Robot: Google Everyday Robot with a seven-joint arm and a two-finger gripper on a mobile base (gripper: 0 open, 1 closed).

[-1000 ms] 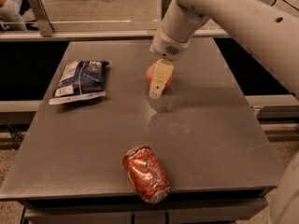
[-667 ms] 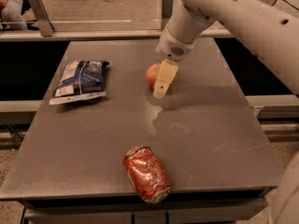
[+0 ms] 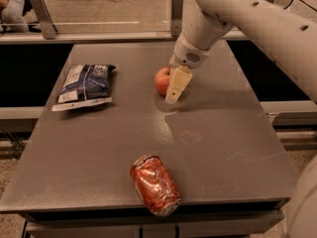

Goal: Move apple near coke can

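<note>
The red-orange apple (image 3: 161, 80) sits on the grey table (image 3: 223, 138), at the back and a little right of centre. My gripper (image 3: 172, 94) hangs from the white arm (image 3: 247, 14), which comes in from the upper right. The gripper is right against the apple's right side and reaches down to the tabletop. It covers part of the apple. The dented red coke can (image 3: 154, 185) lies on its side near the table's front edge, well in front of the apple and a little to its left.
A dark blue and white snack bag (image 3: 84, 86) lies flat at the back left of the table. A metal rail with posts (image 3: 177, 9) runs behind the table. A person (image 3: 11, 6) sits at the far upper left. The table drops off at the front.
My gripper has shifted slightly to the right, so more of the apple's left side shows. The apple, can and bag have stayed in place.
</note>
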